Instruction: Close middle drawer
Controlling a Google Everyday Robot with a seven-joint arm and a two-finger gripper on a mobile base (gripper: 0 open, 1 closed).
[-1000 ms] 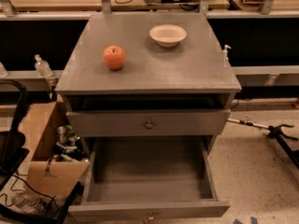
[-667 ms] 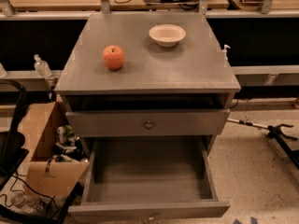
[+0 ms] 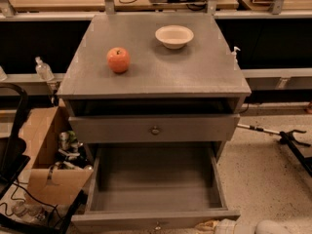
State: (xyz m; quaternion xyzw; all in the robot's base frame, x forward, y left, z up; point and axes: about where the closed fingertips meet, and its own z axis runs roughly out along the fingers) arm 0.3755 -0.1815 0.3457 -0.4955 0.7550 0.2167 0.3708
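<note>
The middle drawer (image 3: 155, 213) is pulled far out at the bottom of the grey cabinet (image 3: 156, 72). Its deep box is bare, and its low front panel has a small round knob (image 3: 157, 225) at the frame's bottom edge. Above it, the drawer with the taller front panel (image 3: 195, 128) and its knob (image 3: 155, 129) stands nearly flush. My gripper (image 3: 214, 225) shows only as a pale tip on a white arm (image 3: 263, 227) at the bottom edge, just below the right part of the open drawer's front.
An orange-red apple (image 3: 118, 60) and a white bowl (image 3: 174, 36) sit on the cabinet top. An open cardboard box of clutter (image 3: 51, 165) stands at the left of the drawer. A black stand (image 3: 292, 143) lies on the floor at the right. A dark chair (image 3: 12, 150) is at far left.
The white arm shows a little more at the bottom right edge. The drawers, apple and bowl have not moved.
</note>
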